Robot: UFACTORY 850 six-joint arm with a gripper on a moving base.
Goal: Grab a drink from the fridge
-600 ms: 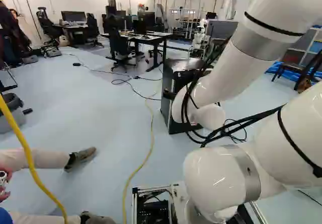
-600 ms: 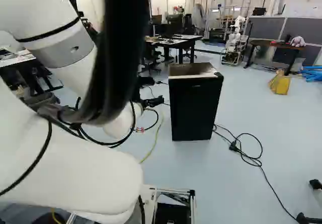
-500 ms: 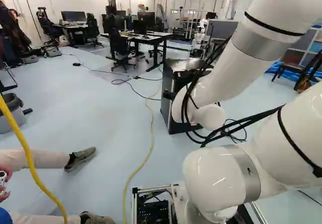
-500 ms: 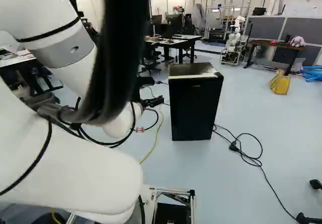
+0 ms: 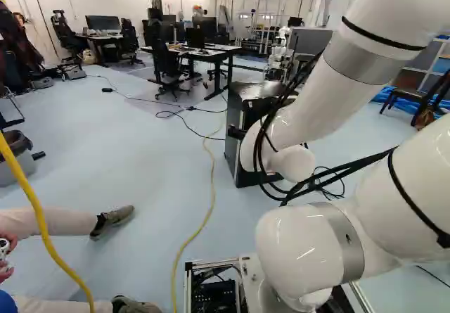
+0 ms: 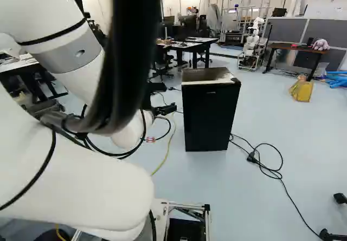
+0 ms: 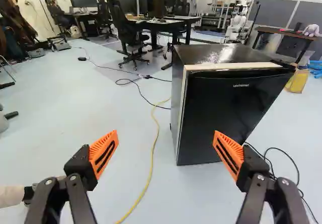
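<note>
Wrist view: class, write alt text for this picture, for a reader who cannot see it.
A black mini fridge stands on a pale floor ahead of the open gripper with orange pads. A yellow cable runs along the floor beside it; desks, monitors and office chairs stand beyond.

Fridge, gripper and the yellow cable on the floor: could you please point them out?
Fridge (image 6: pixel 210 116): right base view, on its door.
Gripper (image 7: pixel 166 133): wrist view, midway between fingertips.
Yellow cable (image 7: pixel 153 158): wrist view, on its middle stretch.

Robotics lab or workshop, desks supporting monitors, office chairs standing nearby, another robot occupying the background, metal framing rising behind
</note>
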